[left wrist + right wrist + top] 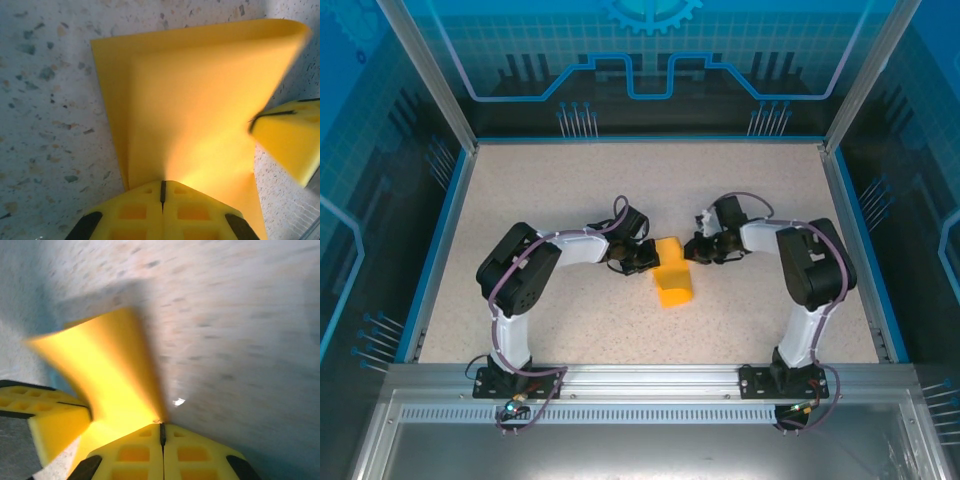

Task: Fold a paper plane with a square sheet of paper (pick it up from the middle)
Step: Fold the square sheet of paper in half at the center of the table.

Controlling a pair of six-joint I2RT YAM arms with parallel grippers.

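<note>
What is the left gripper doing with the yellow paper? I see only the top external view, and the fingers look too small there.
Observer: In the left wrist view, the left gripper is shut on an edge of the square sheet of paper.
Operator: And the right one?
Observer: The right wrist view shows the right gripper shut too, also pinching the paper.
Operator: Is the sheet flat?
Observer: No. In the left wrist view its far edge curls over.

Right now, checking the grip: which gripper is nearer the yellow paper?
Neither: the left gripper pinches the paper on its left side, the right gripper on its right side.
</note>
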